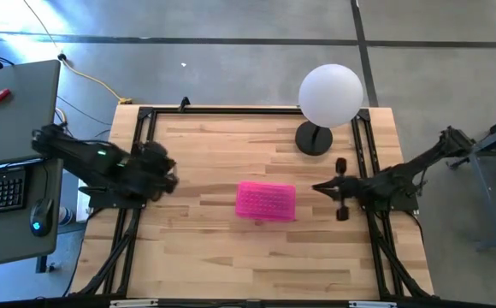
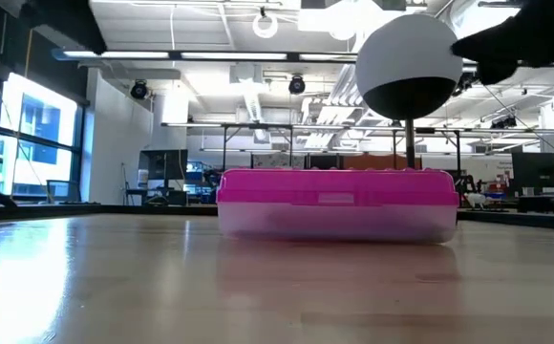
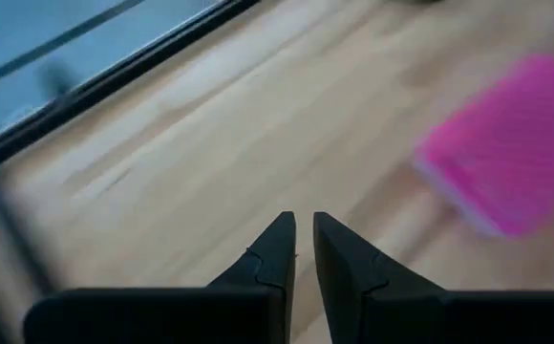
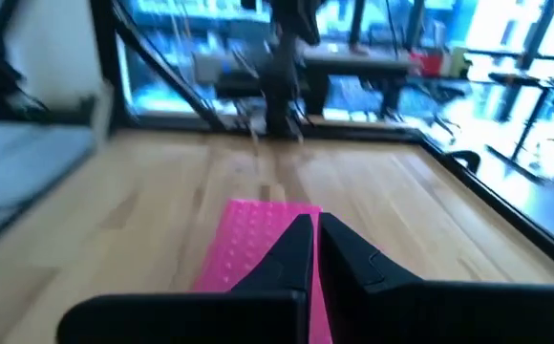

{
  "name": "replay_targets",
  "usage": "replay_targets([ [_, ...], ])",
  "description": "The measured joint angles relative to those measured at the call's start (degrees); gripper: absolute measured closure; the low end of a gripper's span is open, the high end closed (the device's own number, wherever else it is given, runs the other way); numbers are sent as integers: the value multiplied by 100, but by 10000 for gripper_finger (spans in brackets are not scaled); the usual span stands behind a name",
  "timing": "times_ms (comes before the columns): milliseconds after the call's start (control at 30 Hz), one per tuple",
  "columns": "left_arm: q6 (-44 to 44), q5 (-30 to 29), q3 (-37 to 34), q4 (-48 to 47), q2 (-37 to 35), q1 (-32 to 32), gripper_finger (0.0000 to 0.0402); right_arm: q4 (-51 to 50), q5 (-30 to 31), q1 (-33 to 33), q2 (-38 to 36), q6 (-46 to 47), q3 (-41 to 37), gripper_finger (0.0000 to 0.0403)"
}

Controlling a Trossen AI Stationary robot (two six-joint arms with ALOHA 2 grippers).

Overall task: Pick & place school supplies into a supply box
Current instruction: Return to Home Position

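Observation:
The supply box (image 1: 265,201) lies shut in the middle of the wooden table, its pink lid (image 2: 337,186) on its clear lower half (image 2: 337,222). None of the school supplies can be seen on the table. My left gripper (image 1: 169,175) hovers above the table's left edge and points down toward the box (image 3: 516,143). A narrow gap shows between its fingertips (image 3: 304,229), with nothing in it. Over the right edge, my right gripper (image 1: 318,186) is shut and empty. It points about level at the box (image 4: 248,239).
A white globe lamp (image 1: 329,94) on a black round foot (image 1: 314,139) stands at the table's far right, behind the box. Black frame rails (image 1: 145,128) run along the table's left, right and far edges. A grey desk with a keyboard (image 1: 0,188) stands beyond the left edge.

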Motion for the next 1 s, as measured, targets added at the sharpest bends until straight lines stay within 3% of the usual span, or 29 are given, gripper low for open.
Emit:
replay_targets([
  [67, 964, -20, -422, 541, -735, -254, 328, 94, -6, 72, -594, -61, -325, 403],
  [133, 2025, 155, -971, 1733, -1392, -473, 328, 250, -124, 79, -1084, -310, -606, 403],
  [267, 4314, 1374, -2433, 4913, -2686, -648, 328, 303, -431, 62, -1800, -747, -1090, 403],
  [333, 4856, 1708, -3109, 5958, -3127, -643, 328, 299, -409, 62, -2048, -870, -1229, 403],
  [500, 4880, 1495, -4141, 6114, -4054, -640, 328, 311, -387, 62, -2656, -1431, -1296, 403],
  [767, 5126, 1251, -4736, 5895, -5587, -640, 328, -244, -566, 60, -3103, -1384, -1284, 403],
  [900, 5396, 1131, -4890, 6026, -5561, -640, 328, -468, -573, 60, -3103, -1007, -1284, 403],
  [1000, 5751, 1221, -5253, 6857, -5540, -642, 328, -463, -563, 59, -3107, -1004, -1286, 403],
])
